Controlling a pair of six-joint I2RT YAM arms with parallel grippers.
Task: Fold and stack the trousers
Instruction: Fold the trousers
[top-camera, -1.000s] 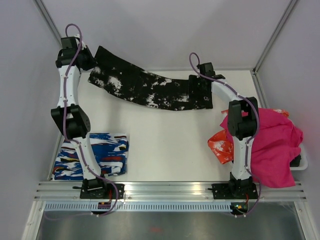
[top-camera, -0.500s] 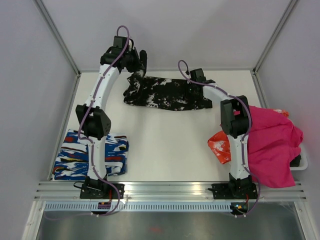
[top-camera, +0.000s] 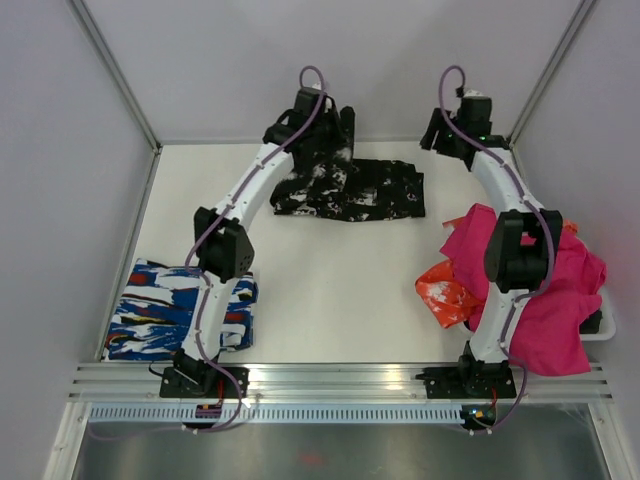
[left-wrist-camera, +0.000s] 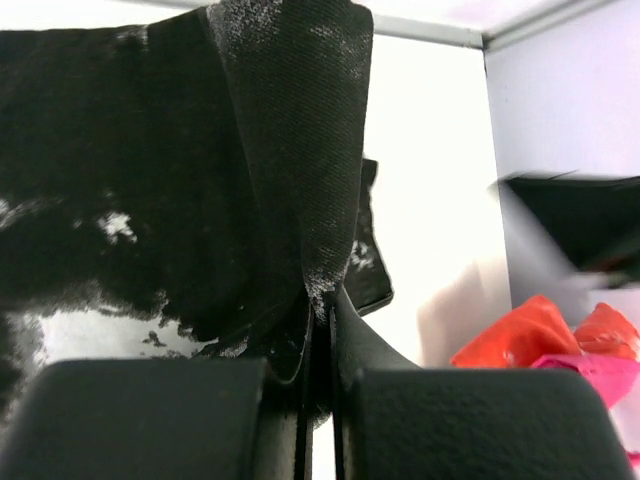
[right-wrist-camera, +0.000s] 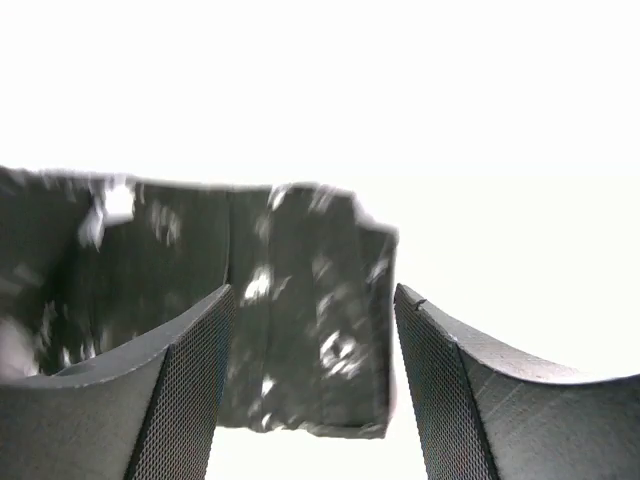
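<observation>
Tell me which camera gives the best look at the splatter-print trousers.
The top external view: only there do nearly the whole trousers show. The left wrist view shows just the fold pinched in the left gripper; the right wrist view shows one blurred end.

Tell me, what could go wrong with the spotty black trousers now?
The left gripper pinches only a thin edge of the trousers, so the cloth could slip out and flop down crooked. The right gripper is open and off the cloth, so nothing pins the other end; the whole pile might drag across the table instead of folding neatly.
</observation>
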